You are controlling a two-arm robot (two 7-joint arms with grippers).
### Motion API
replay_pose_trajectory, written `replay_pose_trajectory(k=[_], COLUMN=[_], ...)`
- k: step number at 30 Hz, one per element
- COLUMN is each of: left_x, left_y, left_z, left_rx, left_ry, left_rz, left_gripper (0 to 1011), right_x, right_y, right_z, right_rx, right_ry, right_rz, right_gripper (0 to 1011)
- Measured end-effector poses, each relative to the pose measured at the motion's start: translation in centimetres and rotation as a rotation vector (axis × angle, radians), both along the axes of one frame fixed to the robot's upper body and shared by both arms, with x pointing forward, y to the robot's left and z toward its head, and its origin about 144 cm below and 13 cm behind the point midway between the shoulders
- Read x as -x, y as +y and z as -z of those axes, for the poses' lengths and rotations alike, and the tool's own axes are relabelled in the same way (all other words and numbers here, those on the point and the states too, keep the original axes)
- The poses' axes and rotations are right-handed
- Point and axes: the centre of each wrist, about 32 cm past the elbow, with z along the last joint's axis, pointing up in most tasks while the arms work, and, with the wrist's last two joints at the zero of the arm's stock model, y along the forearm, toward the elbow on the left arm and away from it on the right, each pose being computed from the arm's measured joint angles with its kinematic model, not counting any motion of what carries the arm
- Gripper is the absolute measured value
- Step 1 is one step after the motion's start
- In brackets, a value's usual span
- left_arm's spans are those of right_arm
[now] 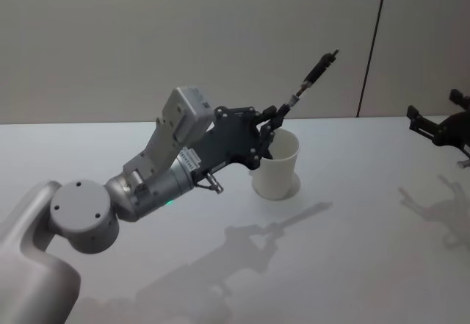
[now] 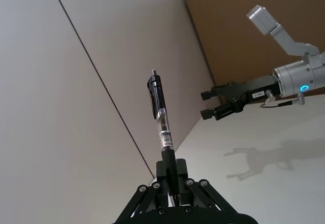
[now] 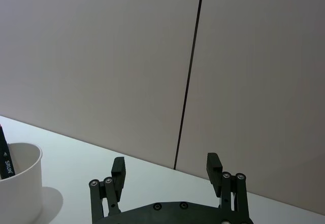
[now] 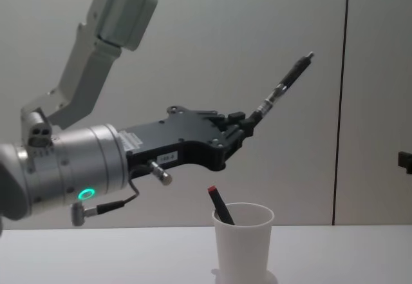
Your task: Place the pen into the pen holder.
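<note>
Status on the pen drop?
Left gripper shut on pen, tilted, above pen holder. Right gripper open, idle at right. Second pen already in holder.

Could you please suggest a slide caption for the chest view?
Left tool holds the pen tilted above the pen holder, which already contains another pen; right tool parked, open.
</note>
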Motion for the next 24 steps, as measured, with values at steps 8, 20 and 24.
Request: replay_pose_trajectory(k=[8,20,24], left_x=[-1.3,-2.4,-2.5], left_y=[-0.5,-1.4,-1.8], left_z=[0.0,0.4,0.6], left_rx=[-0.003,-0.003,-0.001], left_ry=[0.004,0.022,0.031], left_rz=[0.062,0.162,0.194], left_gripper=[122,122,122], right_x=[0.0,0.0,0.0], right_y=[0.0,0.0,0.0], right_z=[0.0,0.0,0.0], right_rx=[0.0,0.0,0.0], right_ry=[0.0,0.0,0.0], right_rz=[0.0,0.0,0.0], right_gripper=[1002,1001,1002])
